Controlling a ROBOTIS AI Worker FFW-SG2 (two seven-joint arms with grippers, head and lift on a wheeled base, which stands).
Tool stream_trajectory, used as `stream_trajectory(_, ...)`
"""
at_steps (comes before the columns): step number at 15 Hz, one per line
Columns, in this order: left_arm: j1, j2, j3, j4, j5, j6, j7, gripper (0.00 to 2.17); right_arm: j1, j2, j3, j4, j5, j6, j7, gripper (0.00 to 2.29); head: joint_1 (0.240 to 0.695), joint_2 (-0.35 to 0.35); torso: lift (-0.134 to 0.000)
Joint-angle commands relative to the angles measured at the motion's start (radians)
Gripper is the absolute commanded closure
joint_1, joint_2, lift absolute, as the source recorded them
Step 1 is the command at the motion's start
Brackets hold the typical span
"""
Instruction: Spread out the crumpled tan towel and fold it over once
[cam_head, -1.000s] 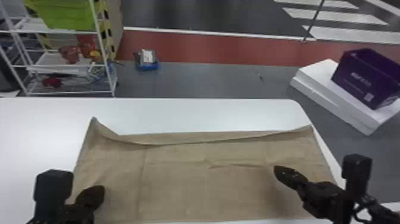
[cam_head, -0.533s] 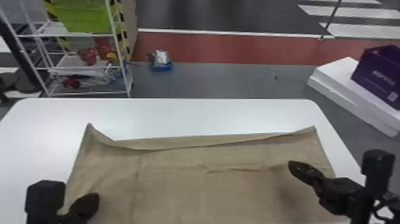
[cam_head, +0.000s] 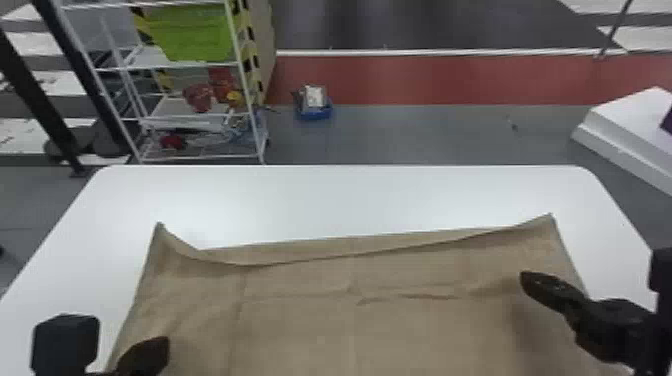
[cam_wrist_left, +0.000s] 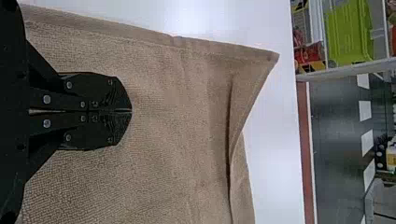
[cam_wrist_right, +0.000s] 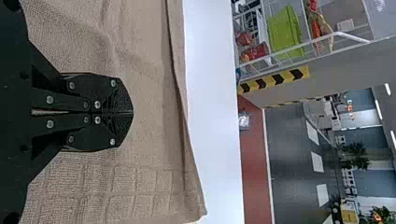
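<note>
- The black left gripper (cam_wrist_left: 131, 110) is hanging over the towel's left part, its fingers closed together, no cloth showing between them.
- The black right gripper (cam_wrist_right: 133, 112) is hanging over the right part, also narrow and seeming empty.
- The tan cloth towel (cam_head: 400, 330) is lying wide and nearly flat; I think the spreading is finishing, the fold still waiting.
- Its far hem (cam_head: 300, 252) is curling, short of the far edge of the white table (cam_head: 375, 195); the next move is probably needing open fingers for gripping an edge.
</note>
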Motion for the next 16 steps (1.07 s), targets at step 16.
stream_trajectory(16,-0.226,-0.012,-0.032,0.079,0.022,0.034,-0.014,1.83,0.112,-0.057,0.020,-0.049,0.019,0.069,0.002,1.90,0.695,0.038,-0.124)
